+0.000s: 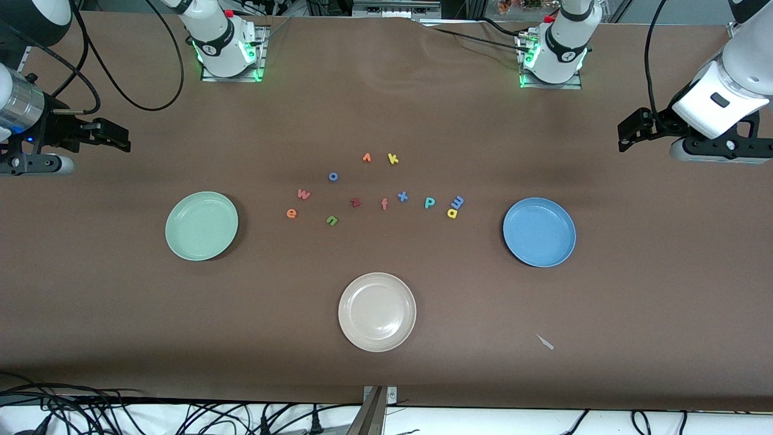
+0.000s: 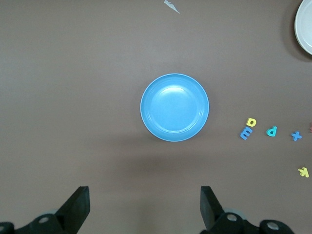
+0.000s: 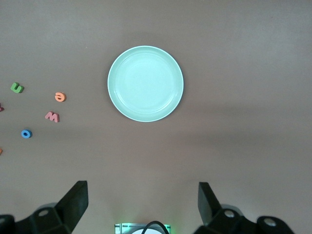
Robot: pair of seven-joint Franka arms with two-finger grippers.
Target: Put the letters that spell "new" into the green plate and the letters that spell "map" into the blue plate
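Both grippers wait w/ fingers spread, empty: left gripper [image 2: 144, 209] up over bare table at its arm's end, right gripper [image 3: 141, 207] likewise at its end. Letters lie flat in a loose cluster mid-table btwn green plate [image 1: 202, 226] and blue plate [image 1: 539, 232]: "e" [image 1: 291, 213], "w" [image 1: 304, 194], "n" [image 1: 331, 220] toward green; "p" [image 1: 429, 202], "a" [image 1: 452, 212], "m" [image 1: 458, 202] toward blue, "a" touching "m". All well apart from either gripper.

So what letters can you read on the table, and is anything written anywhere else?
"e": orange letter
"w": pink letter
"n": green letter
"o": blue letter
"z": dark red letter
"f": salmon letter
"x": blue letter
"p": teal letter
"a": yellow letter
"m": blue letter
"k": yellow letter
Orange letter beside "k": cannot tell.
Plates carry no writing; marks on the arm bases are too small.
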